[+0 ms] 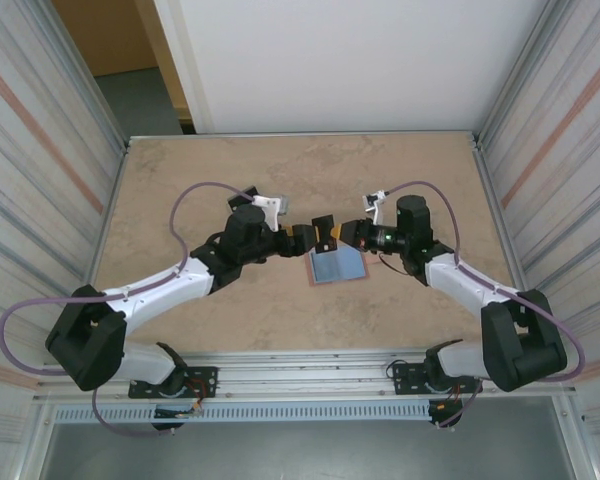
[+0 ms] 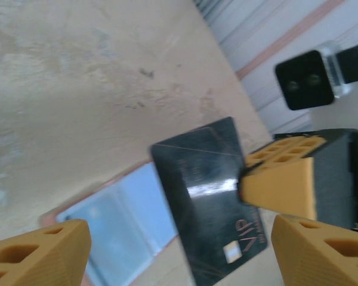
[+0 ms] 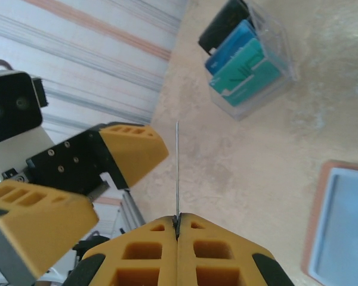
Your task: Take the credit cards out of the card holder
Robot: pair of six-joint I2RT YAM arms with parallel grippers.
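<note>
My right gripper [image 3: 178,217] is shut on a black credit card [image 2: 209,196], which shows edge-on as a thin line in the right wrist view. The card hangs above the table with its VIP corner low. My left gripper [image 2: 179,256] is open, its yellow fingers [image 2: 36,250] spread to either side of the card without touching it. Just below the two grippers, the card holder [image 1: 337,265] lies open on the table, with a blue-grey inside and a salmon-pink rim. Both grippers meet nose to nose over the middle of the table, left gripper [image 1: 310,238] facing right gripper [image 1: 348,232].
A clear plastic box [image 3: 250,56] on the table holds a black, a blue and a teal card. Striped walls close in the left and right sides of the tabletop [image 1: 180,170].
</note>
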